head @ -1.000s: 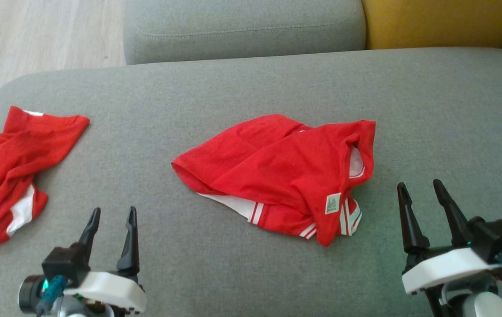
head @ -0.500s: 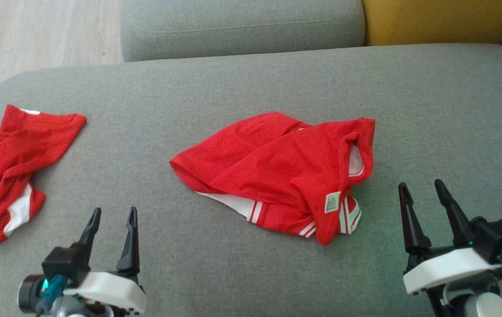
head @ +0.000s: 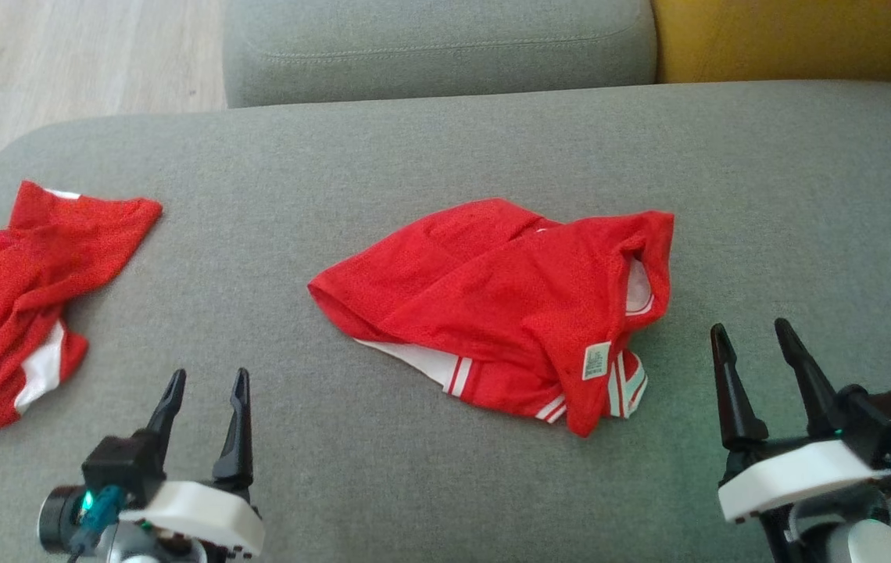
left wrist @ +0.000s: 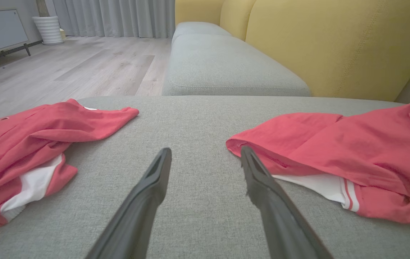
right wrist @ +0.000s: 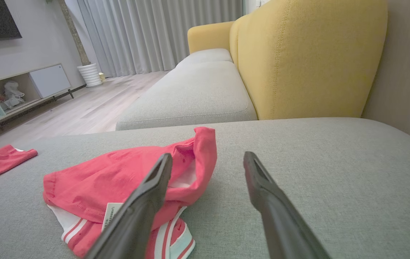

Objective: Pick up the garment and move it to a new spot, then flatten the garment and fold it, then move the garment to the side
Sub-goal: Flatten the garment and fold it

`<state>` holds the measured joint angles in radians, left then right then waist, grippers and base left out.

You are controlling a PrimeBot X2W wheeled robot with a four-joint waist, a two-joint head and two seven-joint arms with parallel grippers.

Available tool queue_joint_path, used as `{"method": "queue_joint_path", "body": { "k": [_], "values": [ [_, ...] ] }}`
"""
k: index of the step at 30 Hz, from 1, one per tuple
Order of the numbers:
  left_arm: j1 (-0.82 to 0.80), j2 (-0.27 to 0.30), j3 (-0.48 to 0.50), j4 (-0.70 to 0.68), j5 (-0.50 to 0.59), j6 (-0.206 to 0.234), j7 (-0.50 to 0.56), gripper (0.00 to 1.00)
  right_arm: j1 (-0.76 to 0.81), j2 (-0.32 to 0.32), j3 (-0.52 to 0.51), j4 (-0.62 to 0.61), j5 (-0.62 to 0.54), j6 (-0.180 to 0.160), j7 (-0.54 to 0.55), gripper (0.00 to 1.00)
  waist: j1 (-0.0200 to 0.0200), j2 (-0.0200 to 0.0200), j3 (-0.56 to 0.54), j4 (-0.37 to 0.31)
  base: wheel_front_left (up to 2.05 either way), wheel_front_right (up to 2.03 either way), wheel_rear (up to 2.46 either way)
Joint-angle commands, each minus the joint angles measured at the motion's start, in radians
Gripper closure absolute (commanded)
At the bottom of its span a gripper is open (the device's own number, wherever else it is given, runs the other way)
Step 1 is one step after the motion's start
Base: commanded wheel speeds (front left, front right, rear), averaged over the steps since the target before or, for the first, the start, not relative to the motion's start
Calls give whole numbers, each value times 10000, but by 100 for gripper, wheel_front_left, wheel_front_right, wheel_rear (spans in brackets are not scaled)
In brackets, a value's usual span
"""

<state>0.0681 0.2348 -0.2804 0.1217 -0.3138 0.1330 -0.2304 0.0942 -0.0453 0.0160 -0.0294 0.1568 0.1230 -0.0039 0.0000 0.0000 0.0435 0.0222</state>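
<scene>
The left gripper (head: 209, 375) and right gripper (head: 750, 326), nearest, stand wide open and empty, either side of the crumpled red garment (head: 508, 305), which lies beyond them on the grey seat (head: 414, 156); a second red shirt (head: 16, 297) lies well to its left. Nothing has moved but the camera, so the pickup is judged not yet begun.

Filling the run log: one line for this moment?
phase: pre-grasp | left fingers: open, empty | right fingers: open, empty | red garment: crumpled, centre of grey seat cushion, untouched | second red garment: cushion's left edge
</scene>
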Motion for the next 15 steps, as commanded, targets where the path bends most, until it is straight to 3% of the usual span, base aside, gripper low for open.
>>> {"method": "queue_joint_path", "body": {
  "k": [1,5,9,15],
  "values": [
    [-629,139,290,-299,-24,41,-101,0,-262,-49,168,-384,-10,77,-44,0,0,0,18,40,0,0,0],
    [-821,45,74,-318,73,35,-55,0,-260,-49,130,-369,1,77,-49,0,0,0,37,132,0,0,0],
    [-1418,-194,-566,-312,340,-258,46,0,-300,-49,65,-427,-4,77,-18,0,0,0,175,231,0,0,0],
    [-2779,-1125,-2380,93,785,-1308,497,0,-642,-49,159,-626,-82,77,61,0,0,0,763,54,0,0,0]
  ]
}}
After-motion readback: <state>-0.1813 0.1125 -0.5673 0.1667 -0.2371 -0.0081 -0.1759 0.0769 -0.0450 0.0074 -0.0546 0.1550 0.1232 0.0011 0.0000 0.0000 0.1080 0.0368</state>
